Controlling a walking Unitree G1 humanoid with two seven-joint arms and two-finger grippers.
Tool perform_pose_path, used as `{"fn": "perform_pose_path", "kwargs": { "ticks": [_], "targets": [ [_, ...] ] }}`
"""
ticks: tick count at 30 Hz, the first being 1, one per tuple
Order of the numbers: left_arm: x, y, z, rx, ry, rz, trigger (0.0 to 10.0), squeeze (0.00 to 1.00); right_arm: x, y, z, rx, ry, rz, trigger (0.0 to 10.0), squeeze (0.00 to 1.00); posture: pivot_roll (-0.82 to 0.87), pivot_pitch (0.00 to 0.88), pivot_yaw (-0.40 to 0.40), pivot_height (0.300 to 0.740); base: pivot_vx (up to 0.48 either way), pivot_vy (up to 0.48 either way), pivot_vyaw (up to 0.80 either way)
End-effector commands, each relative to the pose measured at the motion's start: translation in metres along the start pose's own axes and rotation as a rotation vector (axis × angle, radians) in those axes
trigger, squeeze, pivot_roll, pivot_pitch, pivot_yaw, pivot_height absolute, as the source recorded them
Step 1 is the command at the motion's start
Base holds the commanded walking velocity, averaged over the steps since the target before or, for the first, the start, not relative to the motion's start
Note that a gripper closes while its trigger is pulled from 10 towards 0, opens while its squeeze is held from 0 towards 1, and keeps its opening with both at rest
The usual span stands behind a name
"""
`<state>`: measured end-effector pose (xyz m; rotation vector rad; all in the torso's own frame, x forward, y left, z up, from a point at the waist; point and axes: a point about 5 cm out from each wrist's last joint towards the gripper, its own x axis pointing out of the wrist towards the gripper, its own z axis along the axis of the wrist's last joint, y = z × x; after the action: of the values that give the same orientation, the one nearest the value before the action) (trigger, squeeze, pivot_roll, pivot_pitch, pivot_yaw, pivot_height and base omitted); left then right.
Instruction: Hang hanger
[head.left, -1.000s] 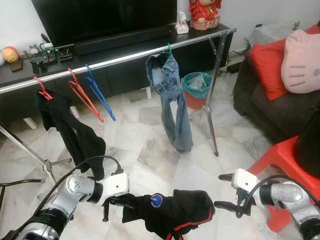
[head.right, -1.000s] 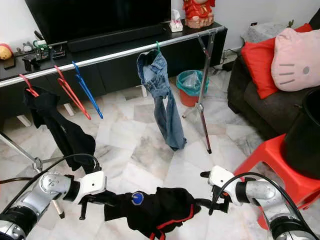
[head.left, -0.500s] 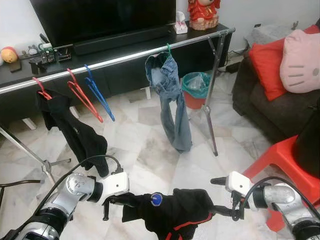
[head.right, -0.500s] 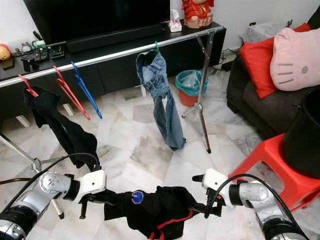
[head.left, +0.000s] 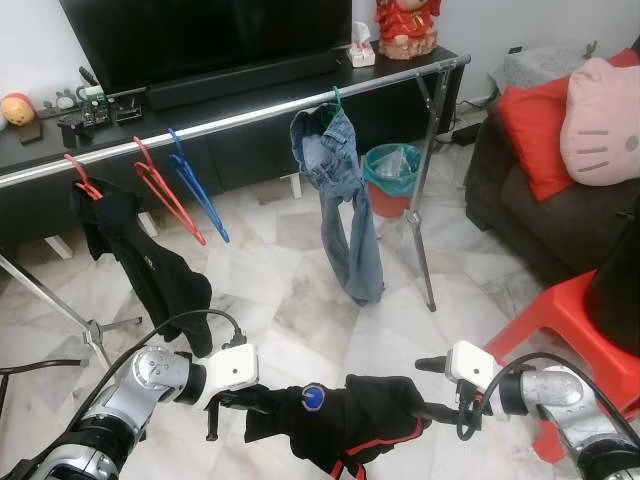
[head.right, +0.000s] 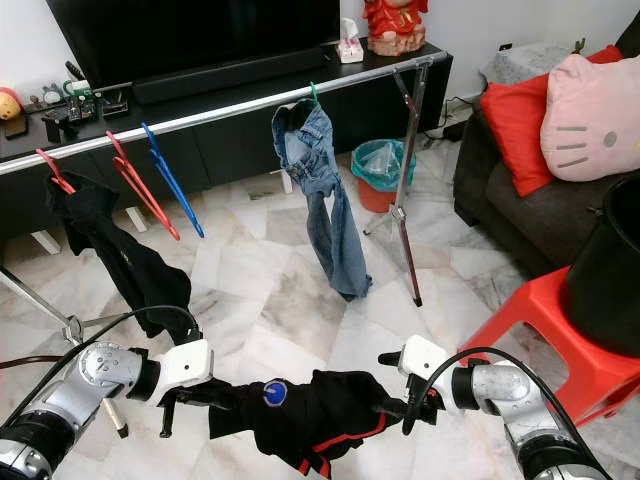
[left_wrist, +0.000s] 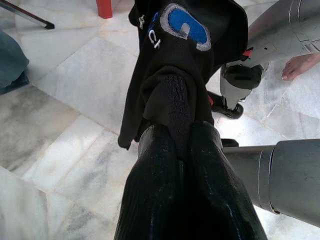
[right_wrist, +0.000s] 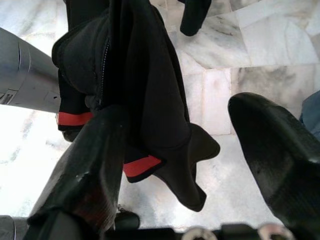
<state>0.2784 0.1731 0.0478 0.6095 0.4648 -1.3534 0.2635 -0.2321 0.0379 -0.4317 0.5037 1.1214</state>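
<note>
A black garment (head.left: 352, 420) with a blue round badge and red trim hangs low in front of me. My left gripper (head.left: 232, 402) is shut on its left end; in the left wrist view the fingers (left_wrist: 160, 170) pinch a fold of the fabric. My right gripper (head.left: 432, 388) stands open at the garment's right edge, and the cloth (right_wrist: 145, 90) lies partly between its spread fingers (right_wrist: 95, 165). Beyond, a silver clothes rail (head.left: 250, 115) carries an empty red hanger (head.left: 170, 195), a blue hanger (head.left: 200, 185), a black garment (head.left: 140, 250) and blue jeans (head.left: 345, 200).
The rail's right leg (head.left: 420, 210) stands on the marble floor beside a teal bin (head.left: 395, 175). A black TV console (head.left: 200, 110) runs behind the rail. On the right are a dark sofa (head.left: 540, 220) with cushions and a red stool (head.left: 570, 320).
My right gripper has moved left to the garment's right edge, so the cloth now lies between its fingers. The left gripper and the garment have stayed put.
</note>
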Motion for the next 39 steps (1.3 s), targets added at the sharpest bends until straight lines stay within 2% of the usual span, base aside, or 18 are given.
{"fn": "perform_pose_path", "kwargs": {
  "ticks": [1, 6, 7, 15, 16, 17, 18, 19, 22, 39],
  "targets": [
    [-0.005, 0.007, 0.006, 0.006, -0.026, 0.028, 10.0, 0.0, 0.004, 0.0, 0.002, -0.018, 0.005, 0.008, 0.0, 0.0, 0.11, 0.03, 0.09, 0.74, 0.0, 0.0, 0.0],
    [-0.004, 0.007, 0.007, 0.006, -0.03, 0.029, 10.0, 0.0, 0.005, 0.0, 0.002, -0.032, 0.019, 0.001, 0.0, 0.0, 0.11, 0.03, 0.088, 0.74, 0.0, 0.0, 0.0],
    [-0.004, 0.007, 0.007, 0.006, -0.03, 0.029, 10.0, 0.0, 0.006, 0.0, 0.002, -0.034, 0.022, -0.008, 10.0, 0.0, 0.11, 0.03, 0.088, 0.74, 0.0, 0.0, 0.0],
    [-0.005, 0.008, 0.008, 0.008, -0.035, 0.03, 10.0, 0.0, 0.011, 0.0, 0.004, -0.043, 0.013, -0.024, 10.0, 0.0, 0.11, 0.031, 0.09, 0.74, 0.0, 0.0, 0.0],
    [-0.005, 0.008, 0.008, 0.008, -0.036, 0.03, 10.0, 0.0, 0.012, 0.0, 0.004, -0.044, 0.013, -0.023, 7.3, 0.0, 0.11, 0.031, 0.091, 0.74, 0.0, 0.0, 0.0],
    [-0.005, 0.008, 0.008, 0.008, -0.035, 0.03, 10.0, 0.0, 0.013, 0.0, 0.005, -0.041, 0.005, -0.018, 3.2, 0.0, 0.11, 0.031, 0.091, 0.74, 0.0, 0.0, 0.0],
    [-0.005, 0.008, 0.008, 0.008, -0.035, 0.03, 10.0, 0.0, 0.014, 0.0, 0.005, -0.04, 0.003, -0.017, 3.2, 0.0, 0.11, 0.03, 0.091, 0.74, 0.0, 0.0, 0.0],
    [-0.005, 0.008, 0.008, 0.008, -0.035, 0.03, 10.0, 0.0, 0.014, 0.0, 0.006, -0.037, -0.002, -0.017, 0.0, 0.0, 0.11, 0.029, 0.091, 0.74, 0.0, 0.0, 0.0],
    [-0.005, 0.009, 0.008, 0.008, -0.036, 0.03, 10.0, 0.0, 0.016, 0.001, 0.008, -0.02, -0.025, -0.01, 0.0, 0.0, 0.11, 0.029, 0.091, 0.74, 0.0, 0.0, 0.0],
    [-0.004, 0.008, 0.008, 0.015, -0.03, 0.023, 10.0, 0.0, 0.015, 0.001, 0.005, -0.022, -0.007, 0.0, 0.0, 0.0, 0.11, 0.006, 0.087, 0.74, 0.0, 0.0, 0.0]
  ]
}}
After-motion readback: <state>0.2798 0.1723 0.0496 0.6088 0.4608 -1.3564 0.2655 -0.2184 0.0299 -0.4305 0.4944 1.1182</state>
